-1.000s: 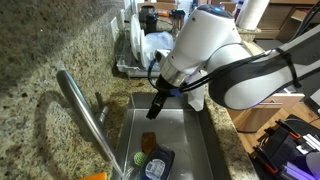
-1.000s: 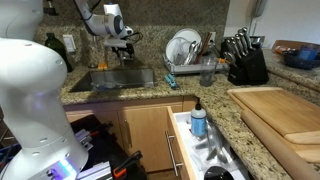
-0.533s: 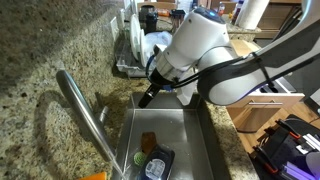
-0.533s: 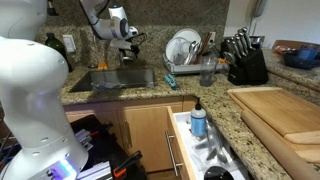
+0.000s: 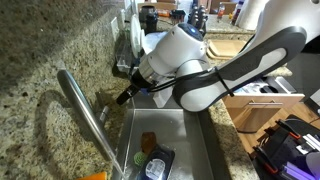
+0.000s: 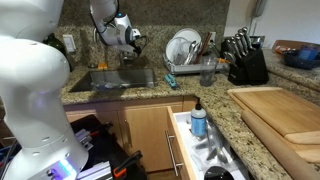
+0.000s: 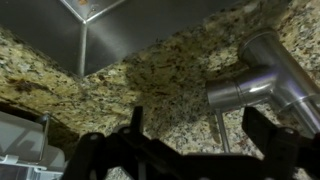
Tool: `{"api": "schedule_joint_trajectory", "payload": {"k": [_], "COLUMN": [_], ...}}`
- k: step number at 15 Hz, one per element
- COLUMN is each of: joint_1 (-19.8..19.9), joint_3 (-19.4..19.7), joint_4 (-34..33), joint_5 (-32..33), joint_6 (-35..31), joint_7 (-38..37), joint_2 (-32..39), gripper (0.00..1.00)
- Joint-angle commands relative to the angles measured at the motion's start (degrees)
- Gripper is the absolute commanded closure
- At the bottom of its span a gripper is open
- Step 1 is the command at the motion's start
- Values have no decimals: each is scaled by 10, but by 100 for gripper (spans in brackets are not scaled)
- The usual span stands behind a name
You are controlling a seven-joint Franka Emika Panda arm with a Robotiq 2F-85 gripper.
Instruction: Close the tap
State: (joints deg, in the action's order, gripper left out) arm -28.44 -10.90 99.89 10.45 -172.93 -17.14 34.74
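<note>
wrist view: tap lever just ahead of an open gripper

item: gripper (image 7: 193,128). jaws spread wide, nothing held; the dark fingers (image 7: 137,128) frame speckled granite counter (image 7: 150,75).

item: tap (image 7: 265,72). lies ahead of the gripper and off toward one finger. the thick brushed-steel tube crosses that upper corner on a slant. a thin lever (image 7: 219,135) drops from the body and shows in the gap between the fingers, nearer the tap-side one. whether it is touched yet cannot be told.

cross-reference: in an exterior view the gripper (image 5: 125,96) points at the tap's base, with the small lever (image 5: 99,99) just beyond its tip. the spout (image 5: 88,118) runs long and slim away from the gripper, out over the sink (image 5: 195,150).

appearance: matte steel, tubular, gently curved. no water stream can be made out.

judgement: the coming move turns on the lever lying close ahead, slightly to the tap side. a short advance should put it between the jaws or against one finger.
</note>
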Motion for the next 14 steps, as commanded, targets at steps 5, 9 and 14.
{"api": "schedule_joint_trajectory", "payload": {"k": [5,9,14], "joint_1": [-37,-38,-47], "joint_3": [53,52,47], "joint_4": [-27,-37,-105], "joint_5": [-37,-50,-78], "joint_6": [-51,-57,-102], "joint_7": [14,22,29], "joint_2": [31,44,97], "gripper": [0,0,0]}}
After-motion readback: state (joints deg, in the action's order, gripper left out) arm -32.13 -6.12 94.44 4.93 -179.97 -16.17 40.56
